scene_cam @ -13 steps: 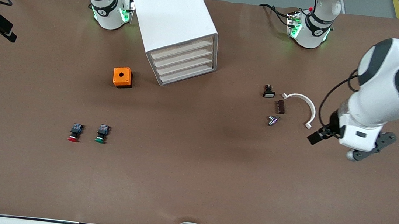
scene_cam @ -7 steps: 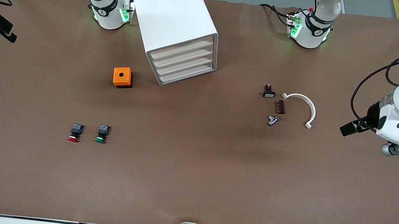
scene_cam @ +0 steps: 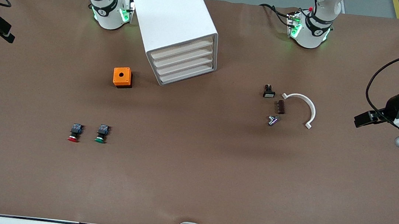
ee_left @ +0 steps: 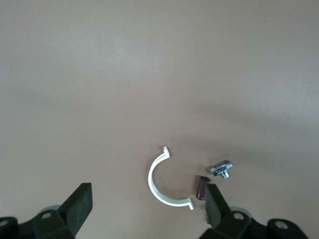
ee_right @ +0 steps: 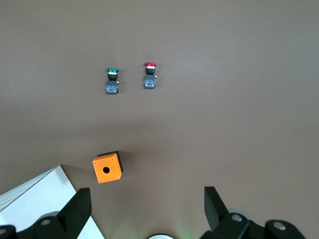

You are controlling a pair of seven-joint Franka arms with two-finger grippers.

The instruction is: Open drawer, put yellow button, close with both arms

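Observation:
The white cabinet [scene_cam: 178, 28] stands near the robots' bases, and each drawer [scene_cam: 184, 64] in its front is shut; one corner of it [ee_right: 30, 199] shows in the right wrist view. The yellow button is out of view. My left gripper [scene_cam: 365, 119] hangs open and empty over the table at the left arm's end, and from it [ee_left: 148, 209] I look down on a white arc [ee_left: 162, 184]. My right gripper [ee_right: 147, 206] is open and empty, high over the table near its own base and an orange box [ee_right: 107, 168]. It shows at the left edge of the front view.
The orange box [scene_cam: 122, 77] with a hole sits beside the cabinet. A red-capped button [scene_cam: 74, 133] and a green-capped button [scene_cam: 101, 134] lie nearer the camera. Toward the left arm's end lie the white arc [scene_cam: 302, 104], a brown piece [scene_cam: 280, 106], a metal part [scene_cam: 272, 120] and a small black part [scene_cam: 269, 91].
The left arm has swung away from the small parts toward its own end of the table, partly leaving the front view. Its gripper stays open. Nothing on the table has moved.

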